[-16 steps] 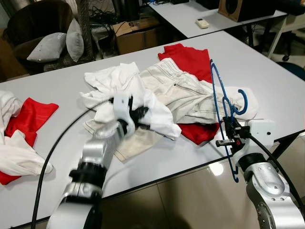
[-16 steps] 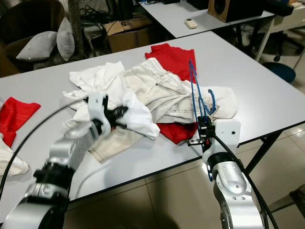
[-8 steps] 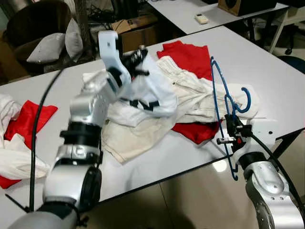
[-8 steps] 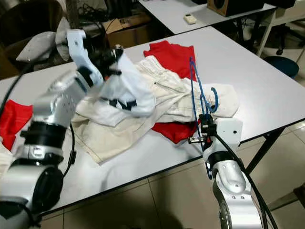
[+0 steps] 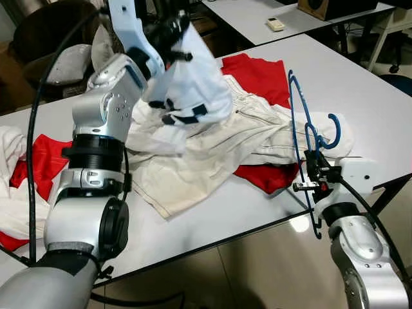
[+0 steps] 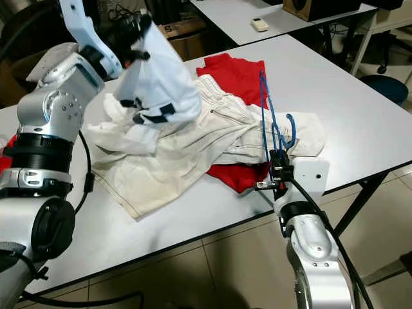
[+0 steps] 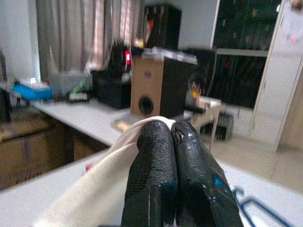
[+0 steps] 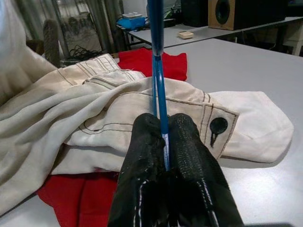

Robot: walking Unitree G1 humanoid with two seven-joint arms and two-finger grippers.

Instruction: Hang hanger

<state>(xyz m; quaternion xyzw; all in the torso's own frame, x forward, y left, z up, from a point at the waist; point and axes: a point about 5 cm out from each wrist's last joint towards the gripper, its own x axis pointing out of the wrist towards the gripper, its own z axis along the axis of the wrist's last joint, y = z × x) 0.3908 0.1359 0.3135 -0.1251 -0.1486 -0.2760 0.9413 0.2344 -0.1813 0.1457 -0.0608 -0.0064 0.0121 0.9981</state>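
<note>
A blue wire hanger (image 5: pixel 302 122) stands upright at the table's front right edge, its hook (image 5: pixel 329 132) curling over a cream garment. My right gripper (image 5: pixel 315 174) is shut on the hanger's shoulder near the hook, and the blue wire (image 8: pixel 156 90) runs up between its black fingers (image 8: pixel 142 170). My left gripper (image 5: pixel 172 29) is raised high over the back of the table, shut on a white shirt (image 5: pixel 190 84) with dark lettering that hangs from it. In the left wrist view the white cloth (image 7: pixel 118 156) is pinched between the closed fingertips (image 7: pixel 151 156).
Cream trousers (image 5: pixel 212 138) and a red garment (image 5: pixel 257 74) lie heaped mid-table on the white table (image 5: pixel 360 84). More red and white clothes (image 5: pixel 26 174) lie at the left. A second table with a remote (image 5: pixel 273 26), a chair with cushions (image 5: pixel 67 61) and boxes stand behind.
My left arm has lifted the white shirt from the pile up and back, well above the table. The right gripper and hanger have stayed in place.
</note>
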